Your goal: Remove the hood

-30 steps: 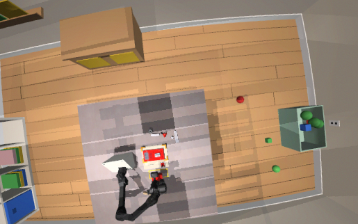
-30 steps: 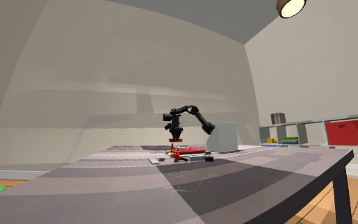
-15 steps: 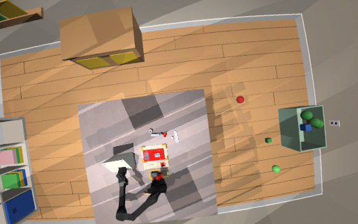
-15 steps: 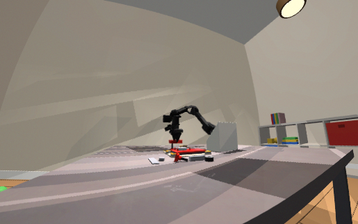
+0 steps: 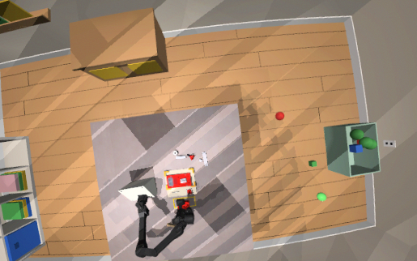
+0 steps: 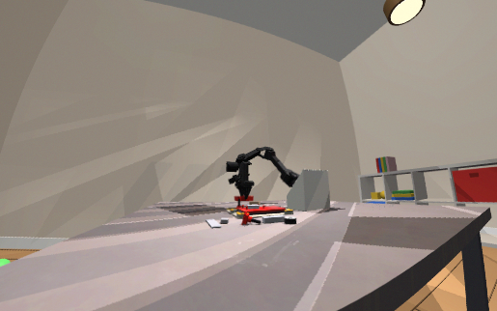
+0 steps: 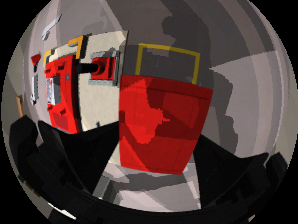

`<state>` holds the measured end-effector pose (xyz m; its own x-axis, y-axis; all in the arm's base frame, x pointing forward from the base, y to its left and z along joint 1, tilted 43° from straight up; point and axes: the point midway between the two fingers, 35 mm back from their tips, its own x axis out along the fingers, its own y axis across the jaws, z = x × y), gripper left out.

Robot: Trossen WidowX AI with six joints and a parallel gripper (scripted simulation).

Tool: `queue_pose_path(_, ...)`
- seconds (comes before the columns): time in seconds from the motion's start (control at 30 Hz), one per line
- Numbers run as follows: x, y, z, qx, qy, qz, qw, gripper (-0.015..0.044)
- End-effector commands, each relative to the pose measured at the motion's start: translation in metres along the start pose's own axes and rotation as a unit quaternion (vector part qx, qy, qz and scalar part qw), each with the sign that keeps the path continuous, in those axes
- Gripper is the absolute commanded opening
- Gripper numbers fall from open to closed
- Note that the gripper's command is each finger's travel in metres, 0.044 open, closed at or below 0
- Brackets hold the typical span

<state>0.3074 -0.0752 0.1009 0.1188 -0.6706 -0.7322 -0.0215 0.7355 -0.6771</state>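
Tool (image 5: 182,203) (image 6: 244,196) (image 7: 158,131) x1, shut on hood (image 5: 185,205) (image 6: 243,198) (image 7: 162,127) x1 | car (image 5: 178,181) (image 6: 262,211) (image 7: 95,95) x1 | yel. outline (image 5: 194,201) (image 7: 170,48) x1

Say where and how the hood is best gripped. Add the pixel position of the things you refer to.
By its two long side edges, from above. The hood (image 7: 162,127) (image 6: 243,198) is a wide, flat plate hanging level, so the gripper (image 7: 158,131) (image 6: 244,197) coming straight down can straddle its width, one finger per side, as it does now. That would likely keep the underside free for setting down in the yellow outline (image 7: 170,48).

Toy car (image 5: 180,190) (image 6: 262,211) (image 7: 90,95) close beside gripper (image 5: 184,203) (image 6: 244,197) (image 7: 159,145).
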Motion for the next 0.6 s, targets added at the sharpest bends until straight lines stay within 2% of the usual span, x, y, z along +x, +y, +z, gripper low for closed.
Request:
queue_pose_path(0.0,0.003,0.0,0.0,-0.002,0.0,0.0,1.0,0.0)
queue_pose_path(0.57,0.015,-0.001,-0.001,-0.002,-0.001,-0.001,1.0,0.0)
